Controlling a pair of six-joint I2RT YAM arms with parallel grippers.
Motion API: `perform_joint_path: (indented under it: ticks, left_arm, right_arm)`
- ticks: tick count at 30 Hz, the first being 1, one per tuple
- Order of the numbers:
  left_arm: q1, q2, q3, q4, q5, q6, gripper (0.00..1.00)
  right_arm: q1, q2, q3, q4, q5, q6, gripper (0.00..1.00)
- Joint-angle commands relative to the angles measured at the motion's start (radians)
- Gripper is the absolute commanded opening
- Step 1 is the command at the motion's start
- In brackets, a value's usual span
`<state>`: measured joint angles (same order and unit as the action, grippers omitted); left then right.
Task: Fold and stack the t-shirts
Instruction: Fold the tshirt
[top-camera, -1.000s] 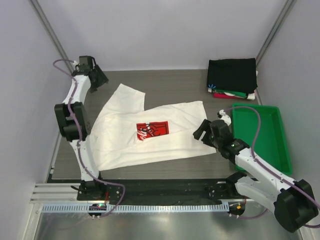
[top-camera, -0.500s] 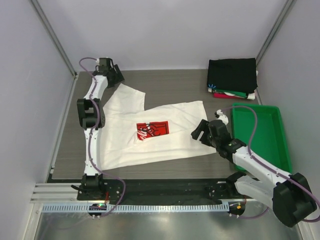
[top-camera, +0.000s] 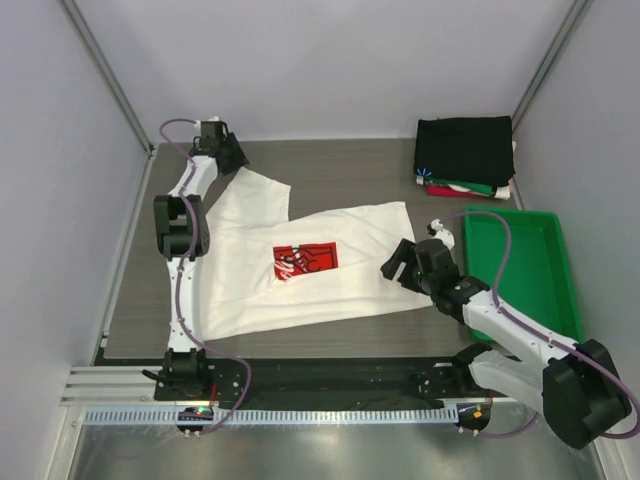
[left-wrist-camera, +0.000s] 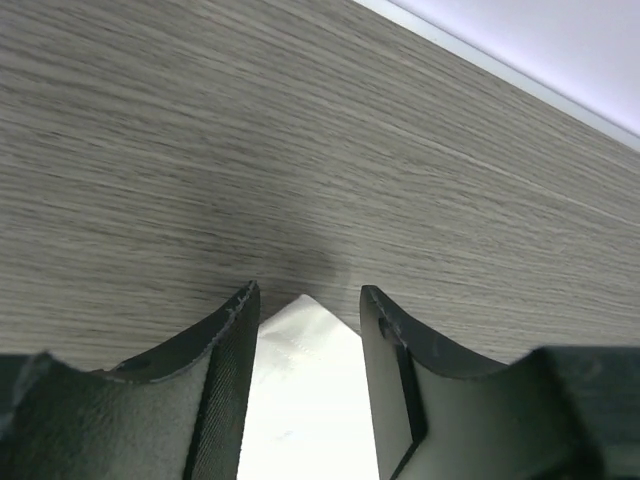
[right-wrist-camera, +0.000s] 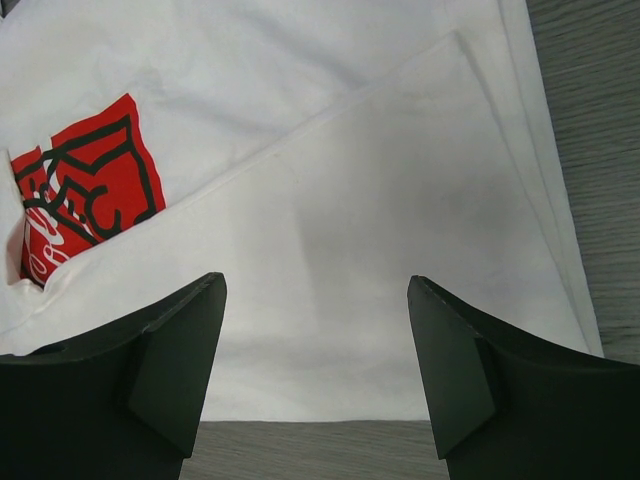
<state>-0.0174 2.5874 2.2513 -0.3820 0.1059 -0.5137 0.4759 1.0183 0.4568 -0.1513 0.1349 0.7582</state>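
From my top view, the white short-sleeved cloth t-shirt lies spread out in the middle of the grey wood-grain table, with its red square print facing up near the centre. One sleeve reaches out toward 11 o'clock. The left gripper sits at that sleeve's far tip. On its wrist camera I see the two fingers apart, a white corner of cloth lying on the table in the gap between them. I cannot tell whether either finger touches it.

The right gripper hovers over the shirt's edge at about 4 o'clock. Its fingers are spread wide with nothing between them but the cloth below. That wrist camera shows one layer of the shirt folded over another, the upper edge running diagonally.

At 1 o'clock, in the far corner, I see a stack of folded t-shirts, black on top with green, red and white edges showing beneath. The green rectangular plastic tray sits at 3 o'clock, just beside the right arm.
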Motion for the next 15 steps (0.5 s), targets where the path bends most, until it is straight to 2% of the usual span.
perform_joint_path:
  ticks: [1,5,8,9,14,15]
  left_arm:
    - [-0.035,-0.026,-0.074,-0.018,0.014,0.026,0.46]
    - [-0.041,-0.032,-0.084,-0.017,-0.005,0.029,0.41]
    - [-0.041,-0.035,-0.091,-0.015,-0.015,0.026,0.33]
    - [-0.041,-0.036,-0.091,-0.015,-0.02,0.026,0.27]
    - [-0.041,-0.039,-0.098,-0.011,-0.041,0.021,0.12]
    - [-0.041,-0.038,-0.102,-0.009,-0.043,0.021,0.01]
  right_arm:
    - [0.0,0.009,0.016,0.041,0.003,-0.008,0.79]
    - [-0.005,0.026,0.023,0.039,0.0,-0.008,0.79]
    - [-0.008,0.032,0.025,0.036,0.002,-0.007,0.79]
    - [-0.008,0.031,0.025,0.035,0.002,-0.007,0.79]
    - [-0.011,0.04,0.031,0.032,0.003,-0.005,0.79]
    - [-0.013,0.043,0.033,0.033,-0.001,-0.007,0.79]
